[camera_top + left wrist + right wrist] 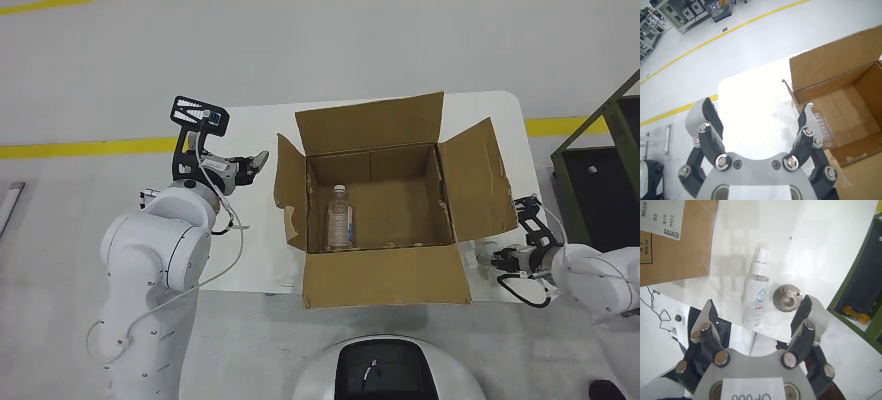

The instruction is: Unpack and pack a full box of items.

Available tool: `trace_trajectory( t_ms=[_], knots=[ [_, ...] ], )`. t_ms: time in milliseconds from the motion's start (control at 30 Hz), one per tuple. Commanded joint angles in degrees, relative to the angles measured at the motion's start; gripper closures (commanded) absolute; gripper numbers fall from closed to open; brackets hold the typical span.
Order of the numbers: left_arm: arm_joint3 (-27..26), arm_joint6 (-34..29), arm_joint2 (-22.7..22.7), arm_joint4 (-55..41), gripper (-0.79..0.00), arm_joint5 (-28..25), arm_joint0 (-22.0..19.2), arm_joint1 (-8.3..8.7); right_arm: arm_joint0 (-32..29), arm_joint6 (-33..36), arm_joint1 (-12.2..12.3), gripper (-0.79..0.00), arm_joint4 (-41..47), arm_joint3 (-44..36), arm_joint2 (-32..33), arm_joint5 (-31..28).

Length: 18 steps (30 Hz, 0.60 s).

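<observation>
The box (395,210) stands open on the table (749,98), all four flaps folded out. A clear plastic bottle (340,215) lies on its floor near the wall on my left. A spray bottle (755,294) and a metal flange (787,298) lie just beside each other on the table, outside the box past its right flap and close to the table's near edge.

My right pincer (759,301) hangs over that pair, spread wide and holding nothing. My left pincer (756,106) is just as wide and empty, above the bare table to the left of the box.

From how things lie, I cannot tell whether I am emptying the box or filling it. The right pincer's place suggests the spray bottle is the piece in hand.

To take it well, I should centre on its clear body, not the thin white nozzle. The pads should go across its width, and I should come straight down. The flange sits so near that one finger must slip between the two without nudging it. The bottle is round and smooth, so it may roll toward the table's edge. I would close gently and evenly, then lift clear of the flap before swinging over the box.
</observation>
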Motion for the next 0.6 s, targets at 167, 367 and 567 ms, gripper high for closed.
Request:
trace_trajectory(
  t_ms=[167,367,567],
  knots=[
    [0.0,0.0,0.0,0.0,-0.785,0.0,0.0,0.0,3.7,0.8,-0.2,-0.748,-0.6,4.3,-4.0,1.4],
    [0.0,0.0,0.0,0.0,-0.785,0.0,0.0,0.0,4.7,0.2,-0.2,-0.785,-1.2,6.5,-6.6,1.0],
    [0.0,0.0,0.0,0.0,-0.785,0.0,0.0,0.0,4.9,-0.2,-0.3,-0.785,-1.6,7.2,-8.0,1.4]
  ],
)
